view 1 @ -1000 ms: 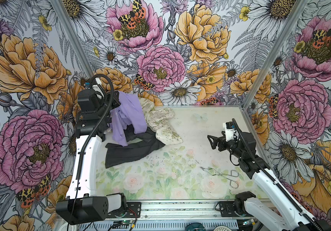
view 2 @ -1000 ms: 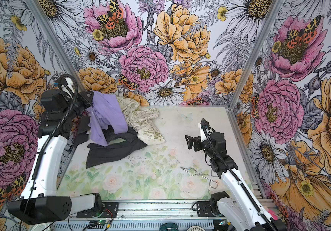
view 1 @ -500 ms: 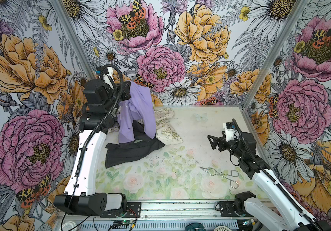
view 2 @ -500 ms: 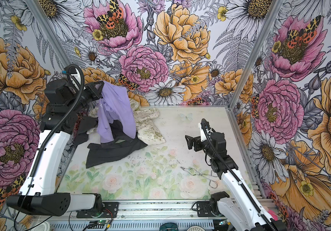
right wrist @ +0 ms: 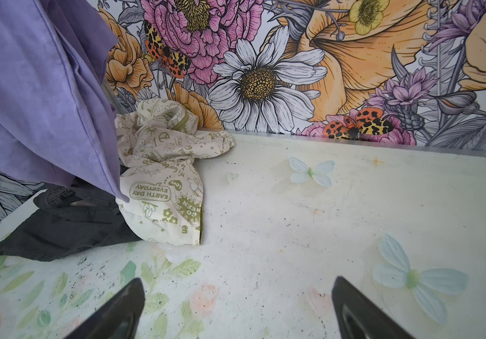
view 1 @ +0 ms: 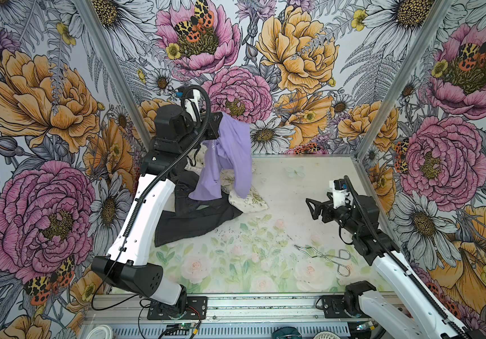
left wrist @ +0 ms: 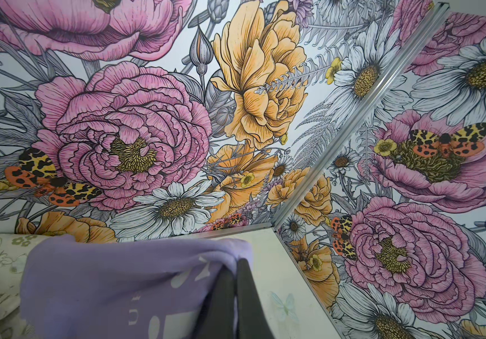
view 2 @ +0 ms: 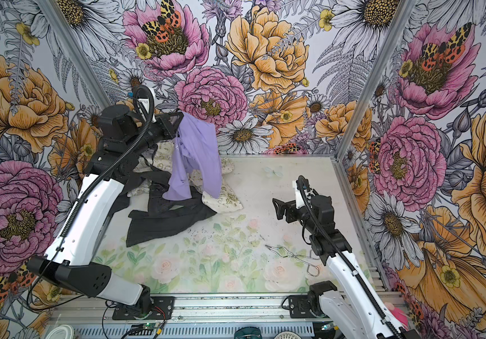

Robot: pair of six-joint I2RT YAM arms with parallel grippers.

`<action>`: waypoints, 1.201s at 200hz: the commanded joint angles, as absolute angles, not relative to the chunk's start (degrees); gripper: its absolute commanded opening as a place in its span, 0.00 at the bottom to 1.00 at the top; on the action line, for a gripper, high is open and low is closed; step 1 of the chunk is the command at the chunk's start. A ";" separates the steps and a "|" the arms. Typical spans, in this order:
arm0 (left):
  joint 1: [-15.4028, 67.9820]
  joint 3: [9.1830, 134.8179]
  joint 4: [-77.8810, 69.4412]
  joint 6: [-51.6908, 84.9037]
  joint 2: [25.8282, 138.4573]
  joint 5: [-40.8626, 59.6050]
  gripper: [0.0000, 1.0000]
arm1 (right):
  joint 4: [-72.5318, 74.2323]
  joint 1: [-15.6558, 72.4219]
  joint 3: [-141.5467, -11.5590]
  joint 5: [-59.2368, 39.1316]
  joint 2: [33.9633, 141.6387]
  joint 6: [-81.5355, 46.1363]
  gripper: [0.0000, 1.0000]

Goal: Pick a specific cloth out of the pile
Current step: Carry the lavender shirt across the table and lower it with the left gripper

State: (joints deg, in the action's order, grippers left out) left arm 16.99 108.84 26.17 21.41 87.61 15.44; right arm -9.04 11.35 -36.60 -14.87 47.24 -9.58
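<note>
In both top views, one left gripper (view 1: 217, 128) is clamping one cloth (view 1: 231, 152), dangling at eleven o'clock over the two-garment pile (view 1: 194, 217). Left wrist: two fingers (left wrist: 249, 299) are pinching lavender fabric. Right wrist: one right gripper (right wrist: 237, 281) is gaping wide.

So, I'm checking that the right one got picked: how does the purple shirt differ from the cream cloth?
The purple shirt is plain lavender with white lettering; the cream cloth carries green print. The purple shirt hangs from the shut left tool; the cream cloth lies crumpled on the table. Both are soft, creased fabric.
</note>
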 commanded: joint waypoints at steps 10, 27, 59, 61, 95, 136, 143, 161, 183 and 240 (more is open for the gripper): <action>21.25 114.69 24.70 19.78 91.70 13.80 0.00 | -8.81 11.76 -37.49 -14.68 46.06 -10.18 1.00; 23.70 118.28 24.78 19.71 95.16 13.82 0.00 | -8.88 11.77 -37.44 -14.30 45.81 -10.37 0.99; 27.85 127.34 25.65 19.29 103.47 13.78 0.00 | -8.83 11.70 -37.66 -12.83 44.87 -11.10 0.99; 28.08 128.01 25.75 19.33 103.72 13.77 0.00 | -8.87 11.74 -37.69 -12.70 44.84 -11.12 0.99; 32.75 141.42 26.20 19.89 116.03 13.93 0.00 | -8.87 11.77 -38.48 -8.11 43.36 -12.58 0.99; 37.62 158.73 25.94 23.06 130.33 14.92 0.00 | -9.30 11.69 -39.91 0.16 40.61 -14.24 0.99; 38.28 160.06 25.23 23.94 132.13 15.37 0.00 | -9.42 11.62 -39.99 1.57 40.00 -14.61 0.99; 39.79 158.81 21.70 26.19 134.33 16.71 0.00 | -9.86 11.60 -39.83 5.01 38.33 -15.25 1.00; 41.84 154.17 18.45 26.13 135.67 17.06 0.00 | -10.48 11.57 -39.07 8.36 36.53 -15.77 1.00; 44.73 149.73 21.59 17.75 141.76 18.06 0.88 | -14.99 10.69 -38.65 12.08 34.95 -17.11 0.99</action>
